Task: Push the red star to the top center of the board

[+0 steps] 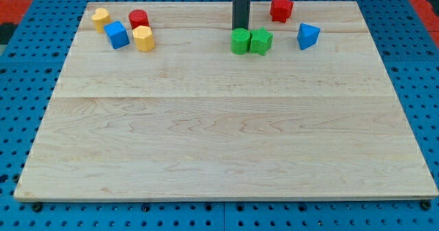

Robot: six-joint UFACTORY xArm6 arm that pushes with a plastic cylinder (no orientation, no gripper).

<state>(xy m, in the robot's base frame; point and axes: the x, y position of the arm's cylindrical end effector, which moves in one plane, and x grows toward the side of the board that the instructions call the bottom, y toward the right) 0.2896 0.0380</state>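
Note:
The red star (280,9) sits near the board's top edge, right of centre. My rod comes down from the view's top, and my tip (241,29) rests just behind a green block (240,42), to the left of the red star. A second green block (260,41) touches the first on its right. The tip is about a block's width away from the star.
A blue block (308,35) lies below and right of the star. At the top left are a yellow block (101,17), a red cylinder (138,18), a blue cube (117,35) and another yellow block (143,38). The wooden board (219,135) lies on a blue pegboard.

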